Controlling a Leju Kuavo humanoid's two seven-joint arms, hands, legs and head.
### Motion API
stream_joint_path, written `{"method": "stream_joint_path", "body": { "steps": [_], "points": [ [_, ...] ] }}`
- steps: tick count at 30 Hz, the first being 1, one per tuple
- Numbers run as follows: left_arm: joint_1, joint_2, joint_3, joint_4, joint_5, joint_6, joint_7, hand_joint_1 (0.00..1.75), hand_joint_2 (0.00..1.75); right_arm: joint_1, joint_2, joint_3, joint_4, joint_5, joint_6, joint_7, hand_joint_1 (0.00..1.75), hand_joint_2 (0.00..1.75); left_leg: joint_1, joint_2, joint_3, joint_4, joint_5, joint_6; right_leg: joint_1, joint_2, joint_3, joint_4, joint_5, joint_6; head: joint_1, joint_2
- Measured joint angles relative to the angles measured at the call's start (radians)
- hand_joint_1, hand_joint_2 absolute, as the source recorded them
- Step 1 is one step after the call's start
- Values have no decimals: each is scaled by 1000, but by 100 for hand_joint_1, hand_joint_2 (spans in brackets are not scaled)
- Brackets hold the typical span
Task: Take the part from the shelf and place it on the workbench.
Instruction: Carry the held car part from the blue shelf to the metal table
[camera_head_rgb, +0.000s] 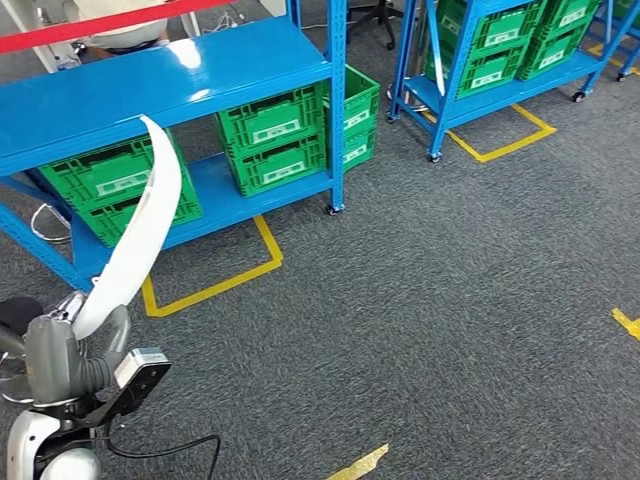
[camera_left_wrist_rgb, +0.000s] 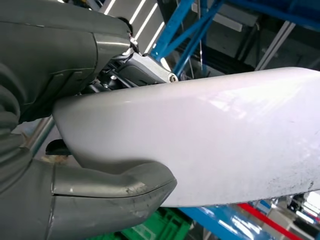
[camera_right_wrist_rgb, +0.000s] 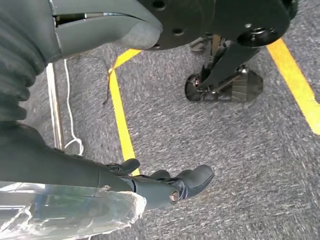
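Observation:
A long, curved white part (camera_head_rgb: 140, 235) rises up and to the right from my left hand (camera_head_rgb: 64, 350), which grips its lower end at the picture's lower left. In the left wrist view the white part (camera_left_wrist_rgb: 211, 135) spans the picture, clamped between the thick grey thumb (camera_left_wrist_rgb: 113, 197) and the darker fingers (camera_left_wrist_rgb: 124, 70) behind it. My right hand (camera_right_wrist_rgb: 151, 182) hangs over the grey carpet with its fingers stretched out and apart, holding nothing. The blue shelf (camera_head_rgb: 173, 75) stands behind the part.
Green crates (camera_head_rgb: 272, 135) sit on the blue shelf's lower level, and more fill a second blue rack (camera_head_rgb: 490, 60) at the back right. Yellow tape lines (camera_head_rgb: 219, 285) mark the grey carpet. A red bar (camera_head_rgb: 90, 30) crosses the top left. Open carpet lies to the right.

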Motion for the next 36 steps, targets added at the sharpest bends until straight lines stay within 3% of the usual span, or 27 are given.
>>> {"method": "stream_joint_path", "body": {
  "steps": [1, 2, 3, 5, 7, 9, 10, 11, 13, 15, 16, 17, 18, 19, 21, 23, 26, 28, 30, 32, 33, 34, 36],
  "points": [
    [-1, 1, -1, 2, 6, -5, -3, 175, 175, 0, 0, -1, 0, 2, 1, 0, 0, 175, 0, -6, -29, 66, -26, 0, 1, 9, -2, 0, 1, -2, 0, 0],
    [-2, 1, -2, 5, 15, -13, -8, 175, 175, 0, 0, -1, 0, 5, 1, 0, 0, 175, 0, -8, -47, 106, -35, 1, 3, 19, -3, 0, 2, -3, 0, 0],
    [-4, 3, -4, 9, 25, -22, -14, 175, 175, 1, 0, -3, 0, 8, 2, -1, 0, 175, 0, -9, -49, 110, -22, 4, 5, 29, -3, 1, 3, -4, 0, 0],
    [-12, 6, -8, 13, 43, -37, -28, 175, 175, 1, 1, -7, 0, 13, 5, -3, 0, 175, -1, -23, -2, 9, 51, 15, 8, 49, -2, 2, 3, -3, 0, 0],
    [-19, 9, -9, 16, 60, -50, -46, 175, 175, -2, 3, -11, 0, 18, 9, -8, 0, 175, 0, -62, 55, -114, 105, 29, 11, 69, -5, 6, 4, 0, 1, 0],
    [-27, 12, -10, 19, 97, -75, -79, 175, 175, -4, 6, -14, 0, 27, 12, -12, 0, 175, -1, -83, 72, -163, 107, 35, 10, 84, -18, 10, 8, 10, 0, 0],
    [-31, 15, -12, 20, 127, -94, -101, 175, 175, -4, 6, -16, 0, 33, 13, -14, 0, 175, -1, -77, 72, -171, 106, 36, 8, 92, -26, 11, 10, 16, 0, 0],
    [-35, 18, -13, 22, 158, -116, -123, 175, 175, -2, 6, -17, 0, 38, 14, -16, 0, 175, 1, -68, 73, -177, 107, 38, 7, 92, -33, 13, 10, 22, -1, 0],
    [-43, 23, -16, 25, 217, -158, -158, 175, 175, 0, 6, -18, 0, 46, 16, -20, 0, 175, 5, -49, 74, -187, 113, 45, 8, 63, -57, 52, -17, 32, 5, 0],
    [-47, 28, -16, 30, 259, -198, -182, 175, 175, -2, 5, -18, 0, 50, 18, -22, 0, 175, 5, -26, 74, -189, 114, 50, 7, 21, -113, 168, -79, 40, 12, 0],
    [-48, 31, -16, 33, 277, -221, -195, 175, 175, -3, 4, -18, 0, 52, 19, -23, 0, 175, 4, -14, 73, -189, 114, 51, 5, 12, -144, 234, -106, 44, 14, 0],
    [-49, 34, -16, 35, 298, -247, -210, 175, 175, -3, 3, -18, 0, 53, 20, -23, 0, 175, 3, -2, 73, -188, 114, 51, 3, 6, -166, 281, -120, 47, 14, 0],
    [-51, 37, -16, 38, 317, -272, -224, 175, 175, -2, 1, -18, 0, 56, 21, -24, 0, 175, 3, 8, 73, -188, 113, 51, 1, 3, -171, 293, -114, 49, 14, 0],
    [-54, 38, -16, 41, 335, -294, -238, 175, 175, 0, -1, -19, 0, 58, 22, -24, 0, 175, 3, 17, 73, -187, 113, 50, 0, -2, -154, 262, -89, 51, 14, 0],
    [-59, 41, -16, 44, 357, -318, -255, 175, 175, 1, -5, -19, 0, 62, 23, -25, 0, 175, 1, 33, 76, -185, 110, 44, -1, -27, -78, 122, -28, 51, 14, 0],
    [-63, 45, -15, 46, 363, -326, -260, 175, 175, -1, -7, -19, 0, 64, 23, -25, 0, 175, -4, 46, 78, -182, 106, 34, 2, -46, -23, 24, -3, 41, 14, 0],
    [-68, 49, -16, 48, 366, -329, -262, 175, 175, 0, -7, -20, 0, 64, 23, -27, 0, 175, -4, 60, 80, -181, 106, 18, 4, -31, -19, 12, -1, 21, 12, 0],
    [-70, 52, -16, 50, 368, -330, -263, 175, 175, 1, -7, -23, 0, 65, 23, -27, 0, 175, -1, 40, 71, -154, 79, 6, 1, -17, -20, 9, 5, 9, 11, 0],
    [-72, 56, -16, 52, 379, -346, -272, 175, 175, 0, -7, -24, 0, 67, 23, -25, 0, 175, 2, 6, 25, -46, 14, -1, -1, -3, -21, 8, 9, 1, 7, 0],
    [-70, 58, -16, 57, 406, -389, -295, 175, 175, 0, -8, -25, 0, 73, 23, -22, 0, 175, 2, -7, -34, 83, -38, -1, 2, 15, -24, 8, 11, -3, 7, 0],
    [-70, 59, -16, 60, 424, -416, -308, 175, 175, 1, -9, -25, 0, 77, 23, -21, 0, 175, 2, -8, -47, 110, -37, 1, 4, 25, -24, 8, 12, -3, 6, 0],
    [-69, 59, -16, 63, 443, -444, -319, 175, 175, 2, -10, -26, 0, 81, 23, -18, 0, 175, 1, -10, -41, 95, -15, 5, 5, 35, -24, 9, 12, -4, 7, 0],
    [-69, 60, -17, 70, 479, -497, -332, 175, 175, 4, -11, -27, 0, 90, 23, -8, 0, 175, -1, -28, 14, -22, 59, 19, 8, 56, -21, 9, 12, -3, 7, 0]
  ]
}}
